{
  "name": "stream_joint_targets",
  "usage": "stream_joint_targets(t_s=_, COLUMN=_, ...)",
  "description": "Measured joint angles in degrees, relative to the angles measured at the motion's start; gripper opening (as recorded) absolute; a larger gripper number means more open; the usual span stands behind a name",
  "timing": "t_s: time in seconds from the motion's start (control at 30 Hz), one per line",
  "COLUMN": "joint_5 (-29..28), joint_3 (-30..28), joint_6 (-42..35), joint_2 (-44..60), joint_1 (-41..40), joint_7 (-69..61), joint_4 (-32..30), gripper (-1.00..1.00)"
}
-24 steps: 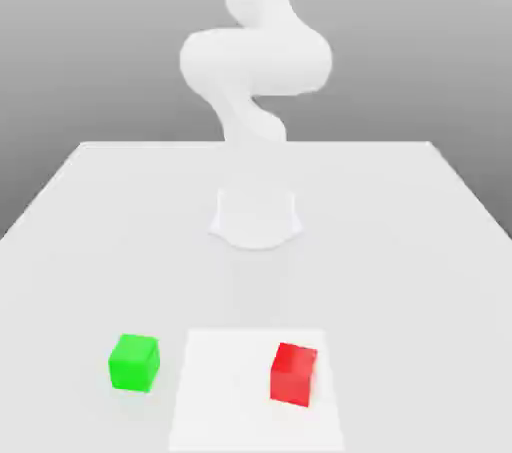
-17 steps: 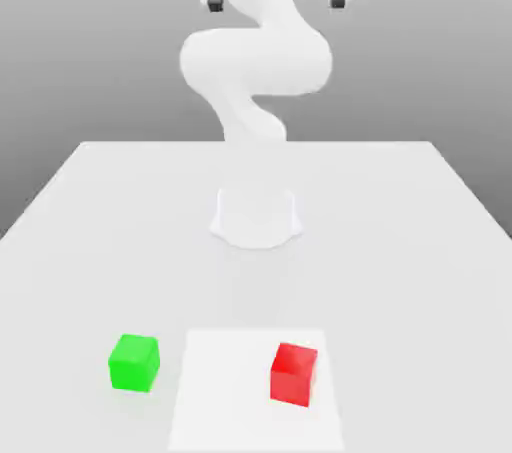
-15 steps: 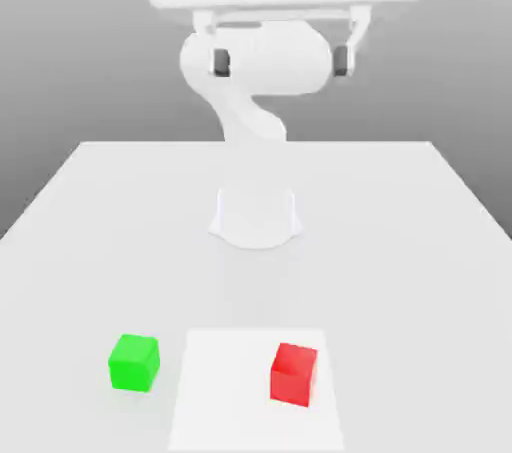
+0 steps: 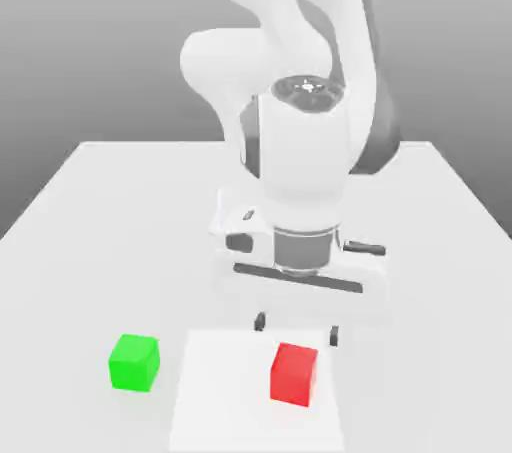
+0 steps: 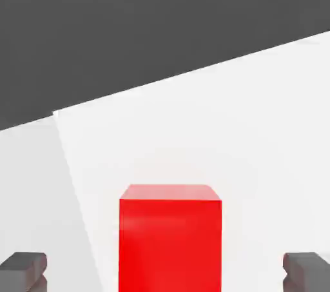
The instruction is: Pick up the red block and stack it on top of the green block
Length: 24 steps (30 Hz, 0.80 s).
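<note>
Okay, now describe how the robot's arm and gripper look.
The arm is smooth, rounded and white, with dark grey sections at its joints. The gripper has a wide white body with dark slots and two small, dark, blocky fingertips.

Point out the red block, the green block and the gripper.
Red block [image 4: 292, 377]: exterior view, on its front face.
Green block [image 4: 131, 368]: exterior view, on its front face.
Gripper [image 4: 297, 329]: exterior view, midway between its open fingertips.
</note>
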Motion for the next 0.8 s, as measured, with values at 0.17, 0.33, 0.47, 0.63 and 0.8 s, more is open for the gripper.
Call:
stream_joint_targets(t_s=0.17, joint_5=-2.1, joint_3=-2.2, joint_6=5.1, joint_2=6.1, joint_1=1.7, joint_7=1.6, joint_4=0.8, gripper=-1.00)
stream_joint_targets(t_s=0.33, joint_5=-2.3, joint_3=-2.4, joint_6=5.5, joint_2=6.5, joint_1=1.9, joint_7=1.8, joint_4=0.9, gripper=-1.00)
stream_joint_targets(t_s=0.47, joint_5=0.4, joint_3=-0.7, joint_6=-0.3, joint_2=-0.4, joint_1=0.8, joint_7=-0.1, joint_4=-0.2, gripper=-1.00)
stream_joint_targets(t_s=0.63, joint_5=2.5, joint_3=-3.5, joint_6=-6.2, joint_2=-7.2, joint_1=-6.4, joint_7=-7.7, joint_4=-1.1, gripper=-1.00)
stream_joint_targets(t_s=0.8, joint_5=3.0, joint_3=-9.2, joint_6=-9.7, joint_2=-11.2, joint_1=-17.0, joint_7=-19.3, joint_4=-1.5, gripper=-1.00)
